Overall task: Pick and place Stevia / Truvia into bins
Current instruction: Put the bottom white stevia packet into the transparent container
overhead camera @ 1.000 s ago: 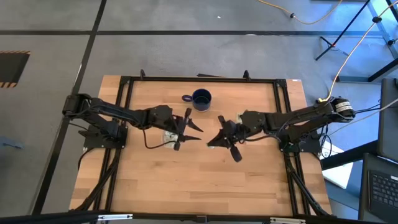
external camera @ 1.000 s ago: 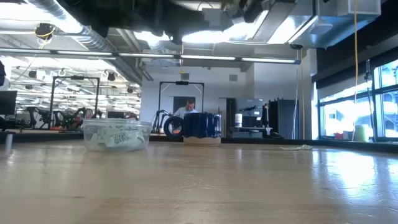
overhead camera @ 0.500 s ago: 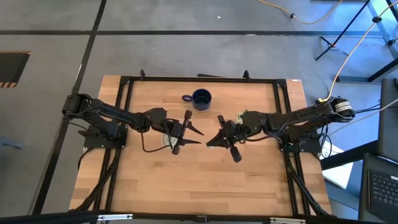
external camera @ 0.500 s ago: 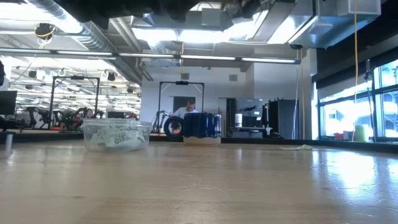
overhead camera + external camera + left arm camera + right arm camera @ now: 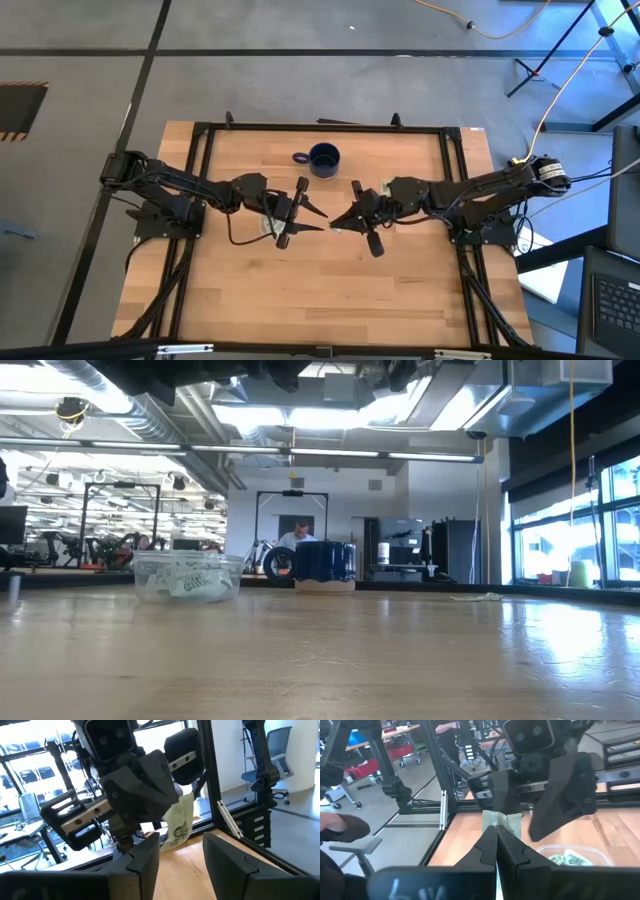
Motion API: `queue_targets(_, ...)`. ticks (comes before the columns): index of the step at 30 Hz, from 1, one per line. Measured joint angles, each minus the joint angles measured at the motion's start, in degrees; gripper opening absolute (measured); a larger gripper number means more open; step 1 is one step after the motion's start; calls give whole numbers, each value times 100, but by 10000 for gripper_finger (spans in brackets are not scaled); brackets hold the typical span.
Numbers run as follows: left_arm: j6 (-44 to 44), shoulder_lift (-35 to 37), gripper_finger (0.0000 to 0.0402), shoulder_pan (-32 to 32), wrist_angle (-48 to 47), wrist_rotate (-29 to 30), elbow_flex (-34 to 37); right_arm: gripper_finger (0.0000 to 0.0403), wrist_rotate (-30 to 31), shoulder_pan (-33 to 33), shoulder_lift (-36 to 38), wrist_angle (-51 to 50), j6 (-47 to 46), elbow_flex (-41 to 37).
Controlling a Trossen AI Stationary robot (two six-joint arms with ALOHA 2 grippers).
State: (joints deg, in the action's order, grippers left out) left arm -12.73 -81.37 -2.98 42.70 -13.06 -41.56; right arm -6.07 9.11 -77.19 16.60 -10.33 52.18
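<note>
My right gripper (image 5: 496, 837) is shut on one pale green Stevia sachet (image 5: 180, 820), level above the middle of the table (image 5: 300, 300). My left gripper (image 5: 320, 220) faces it, open. Its two fingers (image 5: 145, 857) stand on either side of the sachet's line, short of it and touching nothing. Below the grippers the clear bin (image 5: 187, 575) rests on the table with several sachets inside. It also shows in the right wrist view as the bin (image 5: 575, 857). My right gripper pinches one end of the sachet (image 5: 501, 822) between its two fingers. The fingers come level from the table's right side. The sachet sticks out past the fingertips and droops a little, clear of the table and of the bin.
A dark blue mug (image 5: 323, 158) stands toward the far edge, behind the two grippers. A small flat pale piece (image 5: 485, 597) lies on the table's right part. The table's black frame (image 5: 200, 150) runs along its sides. The near half of the table is bare wood.
My left gripper has risen a little and tipped up toward level, staying open. My right gripper has kept its place, shut on the sachet.
</note>
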Motion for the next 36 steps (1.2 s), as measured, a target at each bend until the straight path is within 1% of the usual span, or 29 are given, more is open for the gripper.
queue_targets(4, -2, -1, 144, 1, 4, 0, 0, 0, 7, -1, -10, 3, 7, 0)
queue_targets(10, -40, 1, 143, 1, 306, -9, 2, 0, 4, -1, -300, 143, 6, 4)
queue_targets(14, -44, 1, 143, -2, 225, -40, 2, 0, 5, -1, -382, 338, 19, 4)
queue_targets(17, -44, 1, 143, -3, -16, -185, 3, 0, 4, -1, -382, 422, 31, 4)
queue_targets(27, -7, 1, 140, -3, -48, -210, 4, 0, 4, -1, -380, 444, 20, 4)
queue_targets(31, -7, 1, 120, -3, -48, -208, 4, 0, 4, -1, -380, 441, 20, 4)
queue_targets(36, -72, 1, 74, -3, -48, -205, 4, 0, 4, -1, -380, 435, 23, 4)
